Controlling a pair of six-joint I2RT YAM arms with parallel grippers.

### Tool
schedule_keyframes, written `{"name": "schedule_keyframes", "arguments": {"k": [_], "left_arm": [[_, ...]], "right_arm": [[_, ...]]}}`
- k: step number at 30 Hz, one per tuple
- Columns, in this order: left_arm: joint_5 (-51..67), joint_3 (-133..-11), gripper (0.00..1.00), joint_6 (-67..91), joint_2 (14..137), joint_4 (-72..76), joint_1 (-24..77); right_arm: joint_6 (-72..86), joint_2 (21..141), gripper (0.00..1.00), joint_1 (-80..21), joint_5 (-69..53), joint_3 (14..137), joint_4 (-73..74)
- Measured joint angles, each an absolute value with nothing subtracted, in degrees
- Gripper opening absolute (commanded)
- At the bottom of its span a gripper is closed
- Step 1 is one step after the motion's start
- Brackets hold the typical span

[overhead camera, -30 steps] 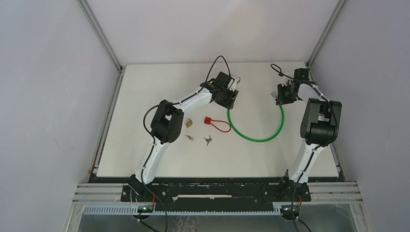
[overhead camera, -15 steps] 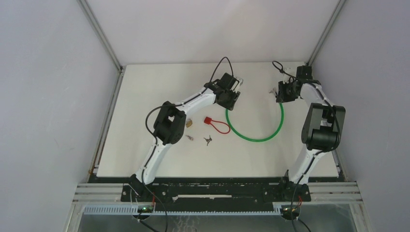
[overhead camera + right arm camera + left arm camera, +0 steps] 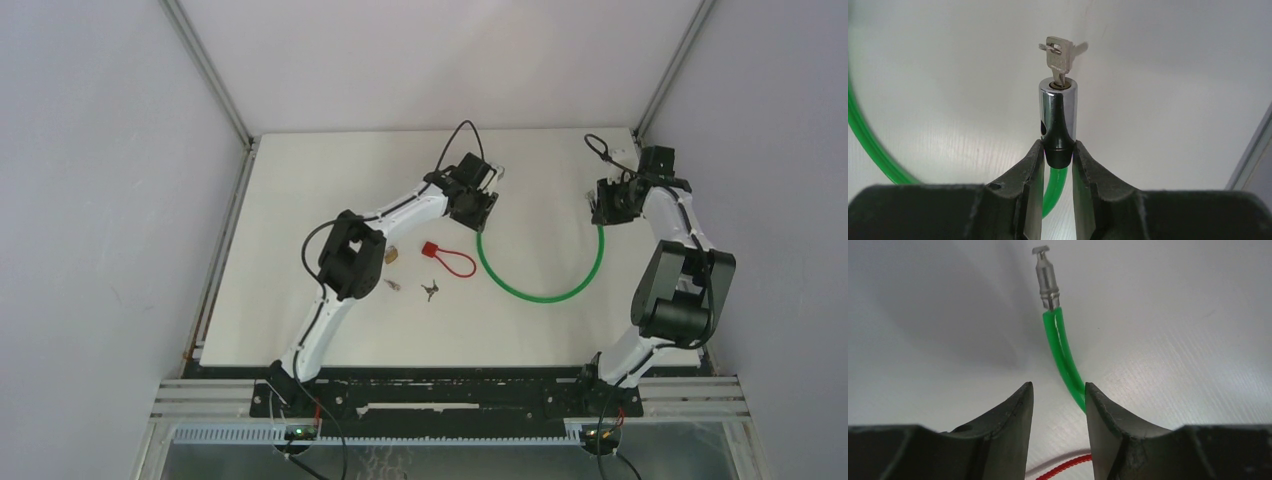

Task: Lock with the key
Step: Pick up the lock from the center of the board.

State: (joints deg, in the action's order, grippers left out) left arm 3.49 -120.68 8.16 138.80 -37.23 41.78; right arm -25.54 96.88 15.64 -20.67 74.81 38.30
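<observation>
White table (image 3: 300, 200) carries the whole job, and the green cable (image 3: 540, 295) lies on it as a wide open U between the two arms. That U has spread over the last second: the right arm has swung outward toward the right edge, dragging its end of the cable along. The right gripper (image 3: 1057, 150) is clamped on the black collar just under the chrome lock cylinder (image 3: 1058, 112), holding it upright. The left gripper (image 3: 1057, 387) has narrowed slightly but still shows a clear gap; the cable runs along the inside edge of one finger and is not pinched. The metal pin (image 3: 1047, 282) at the cable's free end lies on the table just beyond those fingers, well apart from the cylinder. The key (image 3: 1058, 57) already sits in the cylinder's top, so the pin probably needs seating before any turn.
</observation>
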Motion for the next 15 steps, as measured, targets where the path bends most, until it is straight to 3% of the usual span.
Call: {"name": "schedule_keyframes", "arguments": {"k": [15], "left_arm": [[5.56, -119.74, 0.46, 9.34, 138.89, -37.01, 44.99]], "right_arm": [[-25.67, 87.64, 0.0, 15.77, -22.83, 67.48, 40.47]]}}
